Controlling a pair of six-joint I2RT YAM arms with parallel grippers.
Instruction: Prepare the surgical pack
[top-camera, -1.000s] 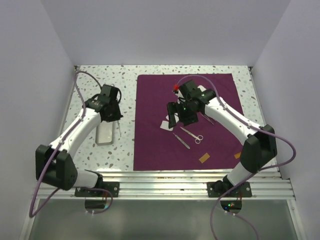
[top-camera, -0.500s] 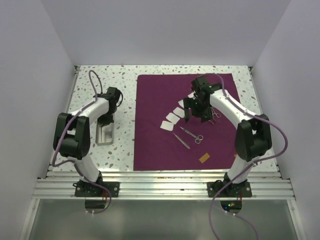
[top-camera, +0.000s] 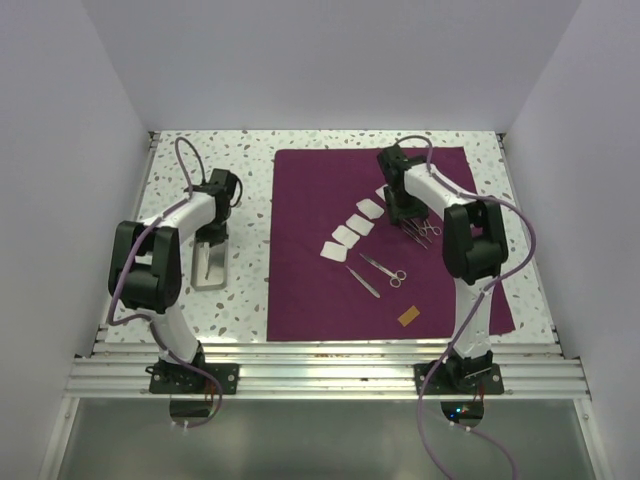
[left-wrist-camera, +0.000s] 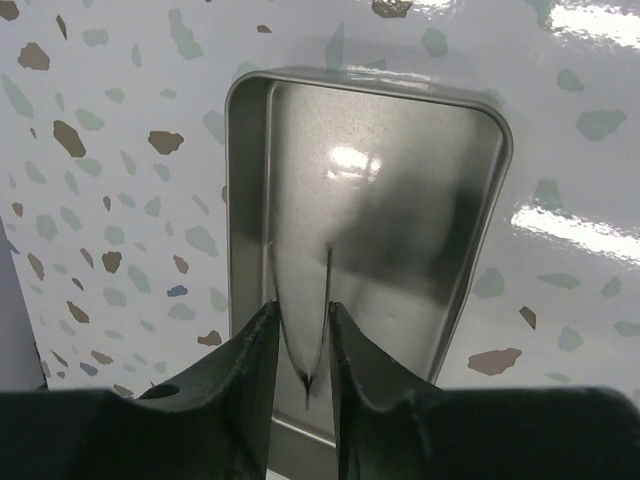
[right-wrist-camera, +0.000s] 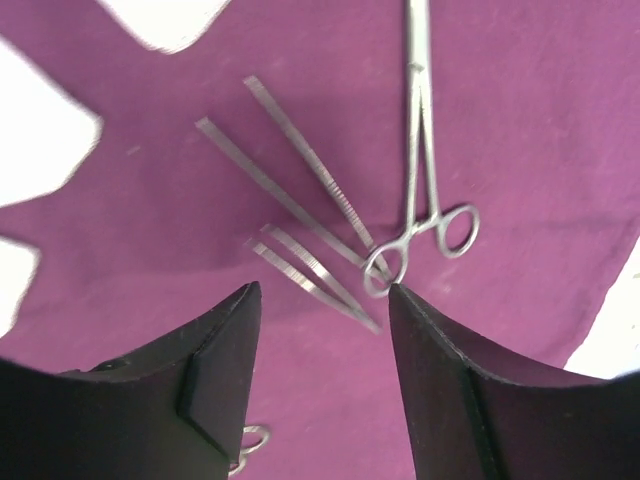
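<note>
Pack cloth (top-camera: 310, 290) lies spread at right, little done. Tray (top-camera: 208, 282) sits left, off it, holding one forceps (left-wrist-camera: 328, 290); left claw (left-wrist-camera: 303, 315) straddles that, grip unclear. Gauze (top-camera: 350, 232) and scissors (top-camera: 388, 270) lie loose on the cloth. Right claw (right-wrist-camera: 322, 295) gapes, empty, over tweezers.

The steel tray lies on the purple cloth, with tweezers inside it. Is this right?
No. The tray lies on the speckled table, left of the cloth, with tweezers inside it. The top view shows this.
</note>
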